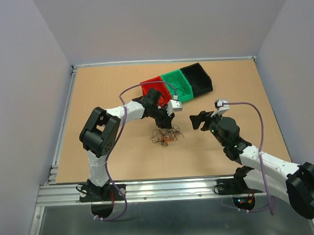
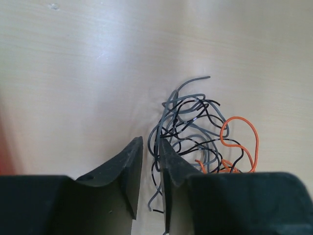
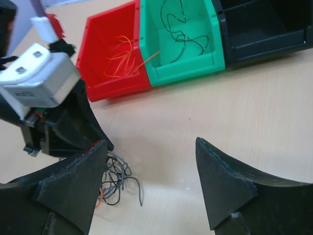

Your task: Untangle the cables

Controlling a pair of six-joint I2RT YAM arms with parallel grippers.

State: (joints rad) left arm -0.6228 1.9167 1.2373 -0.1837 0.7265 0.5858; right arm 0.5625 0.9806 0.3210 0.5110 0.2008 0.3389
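Two arms: both reach in over the brown desk (image 1: 106, 86), tips facing each other across the cables (image 1: 165, 136).
Cables: small loose clump of hair-thin grey, black and orange wire lying flat on the desk, mid-desk, in front of the bins and well apart from them.
Left gripper (image 2: 150, 156): pointed down at the far edge of the clump. Narrow gap, with bare desk showing between the fingers (image 2: 132, 166). One grey-black strand runs down through that gap; can't tell if it touches either finger. The rest of the clump fans out beyond the tips, with the orange loop off to one side.
Right gripper (image 3: 149, 166): wide open, nothing between the fingers, held beside the clump and apart from it.
Red bin (image 3: 105, 73): a few orange wires (image 3: 122, 56) inside.
Green bin (image 3: 190, 61): touching the red one, with thin dark wires (image 3: 181, 32) inside.
Black bin (image 3: 264, 36): touching the green one at the end of the row; interior too dark to read.
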